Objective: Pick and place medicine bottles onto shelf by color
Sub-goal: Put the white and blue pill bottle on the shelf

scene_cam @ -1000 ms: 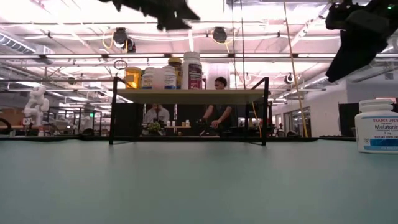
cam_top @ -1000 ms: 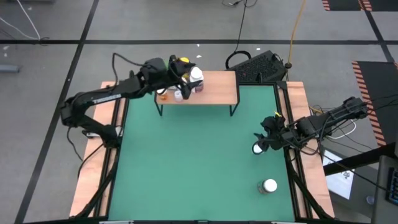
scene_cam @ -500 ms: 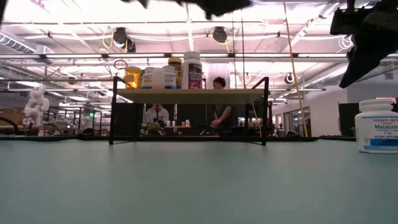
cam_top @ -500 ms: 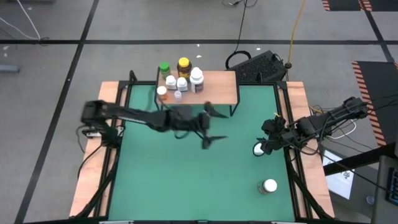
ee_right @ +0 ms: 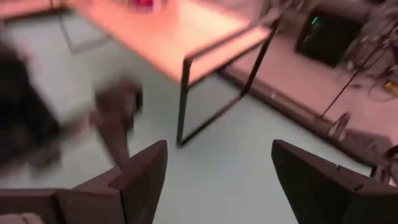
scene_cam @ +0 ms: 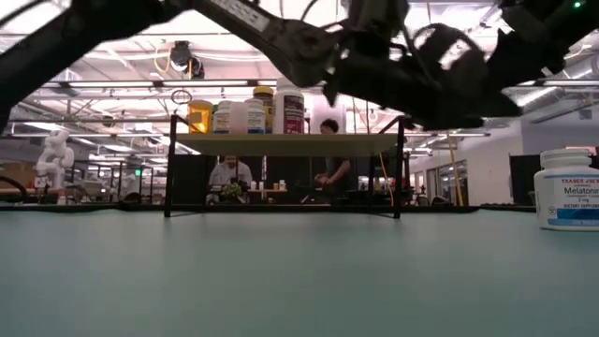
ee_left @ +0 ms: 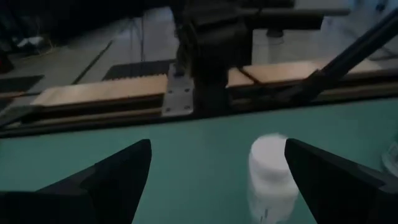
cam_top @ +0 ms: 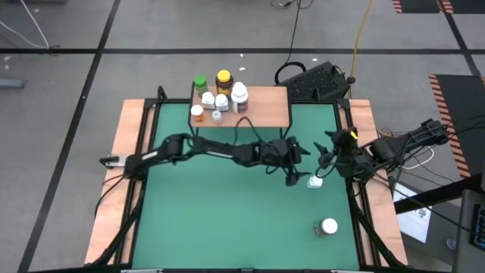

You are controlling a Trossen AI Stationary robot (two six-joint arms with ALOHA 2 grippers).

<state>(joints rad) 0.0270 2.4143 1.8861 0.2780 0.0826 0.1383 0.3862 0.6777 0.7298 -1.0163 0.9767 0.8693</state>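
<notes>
Reaching across the green mat (cam_top: 220,220) toward its right edge, my left gripper (cam_top: 299,168) stands with its fingers spread wide, holding nothing, just beside a white pill bottle (cam_top: 314,182) that stands upright on the mat. Through my left wrist camera that same white bottle (ee_left: 272,176) sits between my two dark fingers (ee_left: 118,171), not touched by either. My right gripper (cam_top: 327,158) hangs close by on the other side of the bottle, near the mat's right edge, its fingers (ee_right: 140,168) also parted and empty. A second white-capped bottle (cam_top: 328,227) stands alone nearer the mat's front right corner, well apart from both grippers; in the low view a white bottle with a blue melatonin label (scene_cam: 567,189) shows at the right. The shelf (cam_top: 265,106), a light-wood board on thin black legs, stands at the mat's far edge, and bottles cluster on its left end: a green-capped bottle (cam_top: 200,82), an amber bottle with a yellow cap (cam_top: 223,79), an orange-topped bottle (cam_top: 197,112), and several white bottles (cam_top: 222,102) packed together, among them a taller white-lidded bottle (cam_top: 239,94). The shelf's right half is bare wood. Beyond the table, people (scene_cam: 329,164) show in the room behind the shelf.
</notes>
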